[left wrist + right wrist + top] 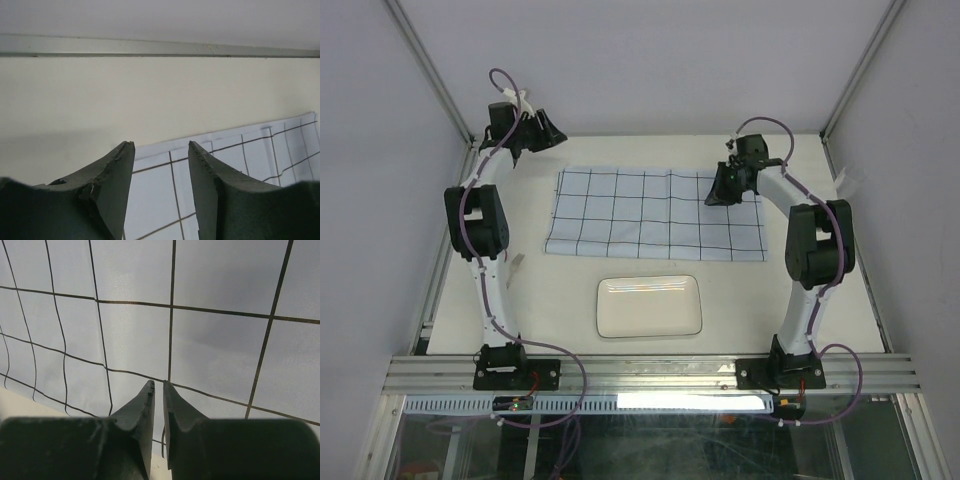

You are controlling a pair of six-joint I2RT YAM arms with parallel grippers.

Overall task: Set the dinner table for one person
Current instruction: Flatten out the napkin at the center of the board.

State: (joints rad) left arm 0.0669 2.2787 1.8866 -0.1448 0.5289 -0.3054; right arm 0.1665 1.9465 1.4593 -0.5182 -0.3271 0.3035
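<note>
The left gripper [527,131] was seen at the far left corner of the dinner table [550,300], its jaws parted by a moderate gap with nothing held between them [161,150]; the right gripper [718,190] was poised over the right end of the cloth [655,213], its jaws parted by only a narrow slit and nothing gripped [158,387]. The dinner table was spread beneath both arms, filling the middle of the top view, with its long axis laid from left to right across the arms' front. Its surface was shown as flat, matte and cream-white, bounded by ribbed aluminium rails [650,372]. The pale-blue cloth, soft and marked with a dark grid, was laid flat on the far half, its long side parallel to the table's. A white rectangular plate [649,306], smooth, glossy and round-cornered, was set just in front of the cloth, between the two arms, apart from both.
</note>
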